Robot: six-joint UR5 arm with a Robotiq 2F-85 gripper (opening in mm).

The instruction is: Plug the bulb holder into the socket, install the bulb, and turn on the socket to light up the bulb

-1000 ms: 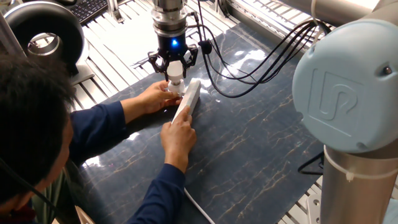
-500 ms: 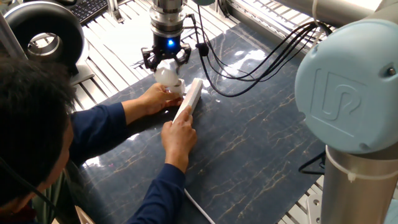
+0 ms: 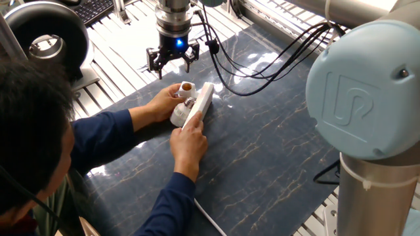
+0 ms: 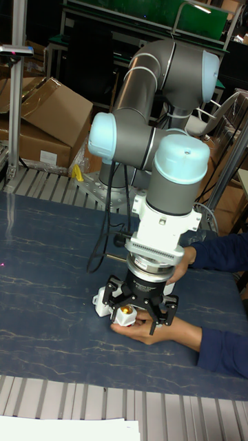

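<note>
1. The UR5 arm (image 4: 148, 148) dominates the room, its wrist pointing straight down at the dark marbled table (image 3: 275, 151), cables looping off behind it.
2. A person in a blue sleeve leans in from the near side. One hand (image 3: 188, 145) presses on the socket, the other hand (image 3: 161, 101) cups the holder's end.
3. The socket (image 3: 198, 105), a long slim white strip, lies flat on the table, its cable trailing toward the front edge. It looks rigid and light, so I'd guess it slides unless pinned, which is what that hand is doing.
4. The gripper (image 3: 172, 58) hangs above the socket's far end, blue light glowing, fingers spread and carrying nothing.
5. The bulb (image 3: 179, 115) lies on its side against the socket, between the person's hands, not in the holder. Smooth frosted dome, probably slippery and fragile. Best taken across the tapering body with gentle pressure, never by the screw base.
6. The bulb holder (image 3: 186, 89), a small white cube, sits at the socket's far end, orange-brown opening facing up and empty. It looks stiff; I can't tell whether the prongs are fully seated.
</note>
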